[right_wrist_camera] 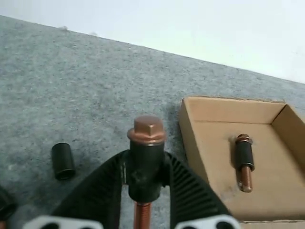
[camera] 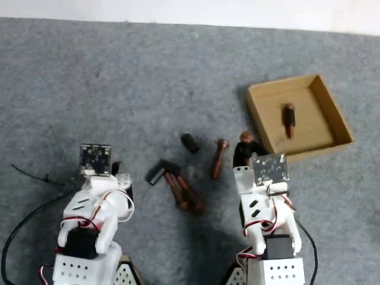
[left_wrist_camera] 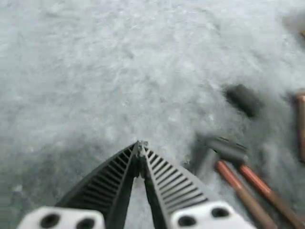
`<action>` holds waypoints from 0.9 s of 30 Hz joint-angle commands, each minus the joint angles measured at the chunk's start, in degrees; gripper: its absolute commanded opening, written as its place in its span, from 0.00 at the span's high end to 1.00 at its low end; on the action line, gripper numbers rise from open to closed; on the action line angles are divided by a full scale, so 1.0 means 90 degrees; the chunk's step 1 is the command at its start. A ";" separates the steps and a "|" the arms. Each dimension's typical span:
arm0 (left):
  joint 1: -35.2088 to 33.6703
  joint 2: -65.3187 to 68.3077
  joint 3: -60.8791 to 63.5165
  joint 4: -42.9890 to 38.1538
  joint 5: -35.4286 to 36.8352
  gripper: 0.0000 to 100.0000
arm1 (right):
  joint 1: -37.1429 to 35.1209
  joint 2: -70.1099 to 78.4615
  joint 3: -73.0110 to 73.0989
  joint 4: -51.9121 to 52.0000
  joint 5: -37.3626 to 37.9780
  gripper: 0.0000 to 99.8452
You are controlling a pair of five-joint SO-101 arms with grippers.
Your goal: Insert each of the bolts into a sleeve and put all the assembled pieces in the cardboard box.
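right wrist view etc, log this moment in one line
right gripper: shut on sleeved bolt | cardboard box: one assembled piece inside | left gripper: shut, empty | mat: loose bolts, sleeves

This looks like a small robot lab or a workshop. Two little white robot arms, the left arm [camera: 95,214] and the right arm [camera: 267,222], sit side by side at a desk [camera: 89,77] with a rough grey top. Red and white wires [camera: 89,221] loop around the arms. Copper bolts [camera: 219,157] and short black sleeves [camera: 190,142] lie loose on the desk, like parts in a workshop. A small open cardboard box [right_wrist_camera: 228,109] sits close by. The right hand [right_wrist_camera: 146,164] has ribbed black plastic fingers [right_wrist_camera: 190,191] and grips a sleeved bolt [right_wrist_camera: 147,131]. Past the far edge of the desk there is a plain white surface [camera: 178,9]
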 commanded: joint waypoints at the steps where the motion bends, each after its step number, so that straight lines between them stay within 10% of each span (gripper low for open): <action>1: -0.0484 0.0015 0.0171 -0.0615 -0.0010 0.99 | 0.0601 -0.0171 0.0962 -0.0073 -0.0049 0.99; 19: -0.0484 -0.0190 0.0405 -0.0889 -0.0010 0.99 | 0.0943 0.0132 0.0171 -0.1538 0.0156 0.99; 27: -0.0484 -0.0190 0.0396 -0.0889 -0.0010 0.99 | 0.0982 0.4127 -0.2222 -0.2154 0.0371 0.99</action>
